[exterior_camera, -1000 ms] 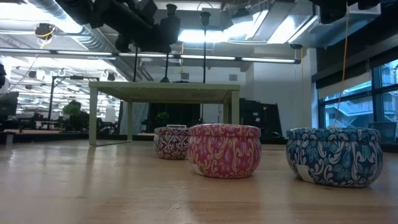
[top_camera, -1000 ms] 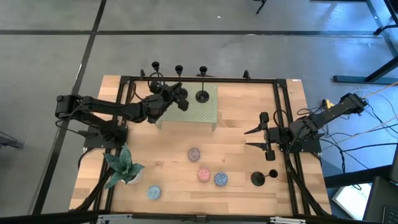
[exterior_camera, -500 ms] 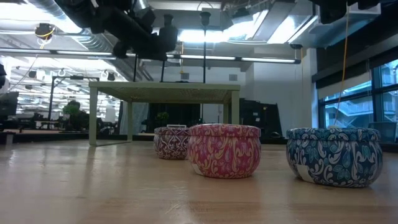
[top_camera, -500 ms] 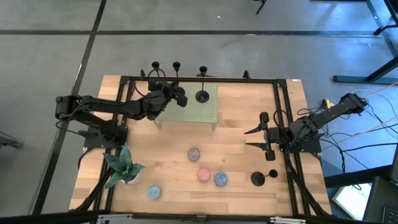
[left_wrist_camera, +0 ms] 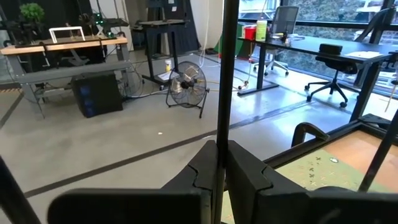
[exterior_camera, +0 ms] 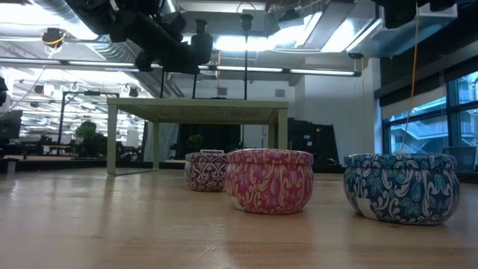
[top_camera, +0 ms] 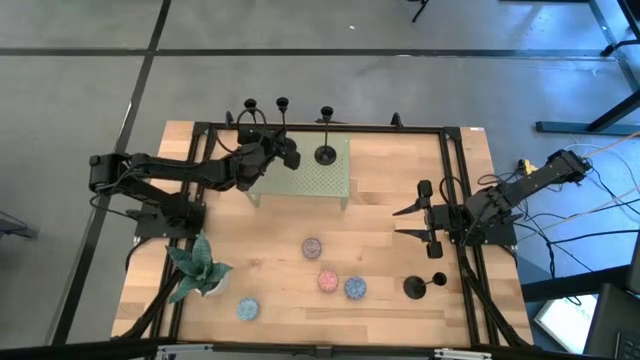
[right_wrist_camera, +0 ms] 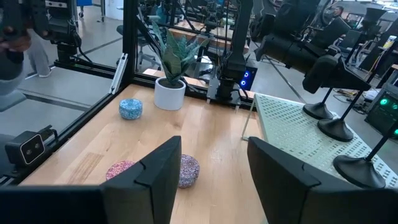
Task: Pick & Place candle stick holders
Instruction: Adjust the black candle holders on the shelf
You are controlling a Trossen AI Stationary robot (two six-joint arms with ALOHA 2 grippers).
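Three slim black candle stick holders are seen upright on the pale green perforated stand [top_camera: 312, 176] at the far side of the bench [top_camera: 270, 270]: the left holder [top_camera: 249, 104], the middle holder [top_camera: 282, 103] and the right holder [top_camera: 325, 153], each with a round flat base, thin stem and small cup top. The middle holder's stem is gripped by the clenched left claw [top_camera: 284, 153]. A fourth holder [top_camera: 420, 285] is standing on the bench near the right claw [top_camera: 405, 222], whose fingers are spread and empty.
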